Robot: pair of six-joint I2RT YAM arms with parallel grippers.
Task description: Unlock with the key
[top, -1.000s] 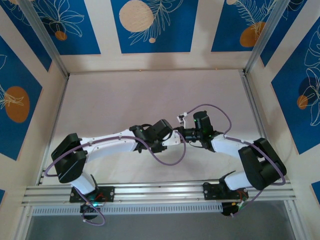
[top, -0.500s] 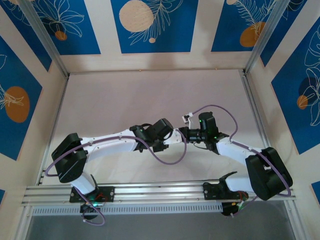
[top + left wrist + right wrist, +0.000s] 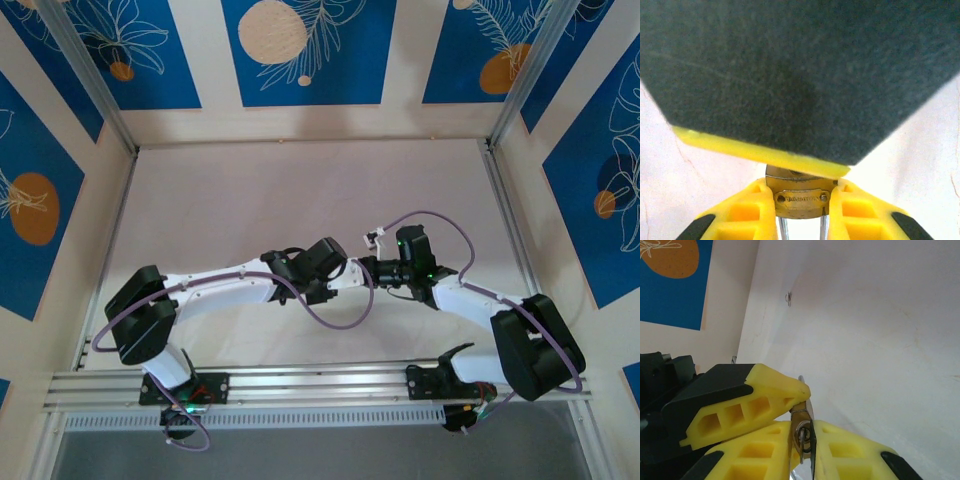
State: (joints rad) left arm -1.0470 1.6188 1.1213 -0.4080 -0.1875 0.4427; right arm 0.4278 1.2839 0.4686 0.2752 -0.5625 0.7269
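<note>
Key (image 3: pixel 801 427) now pinched tighter in right pincer (image 3: pixel 809 407).
Left pincer (image 3: pixel 800 192) clamps padlock (image 3: pixel 799 201); right arm shifted right, key inserted.

Pale tabletop (image 3: pixel 300 200), faint hairline marks. Upper centre: blue wall panel (image 3: pixel 340 60) with cream disc (image 3: pixel 272 30), white leaf outlines. Left edge: orange disc (image 3: pixel 33 208) on blue side panel (image 3: pixel 25 150). Aluminium posts slant in from top left (image 3: pixel 85 75) and top right (image 3: pixel 532 70). Aluminium rail (image 3: pixel 320 383) across bottom. Right wrist view, upper centre: small metal thing on tabletop, kind unclear.
</note>
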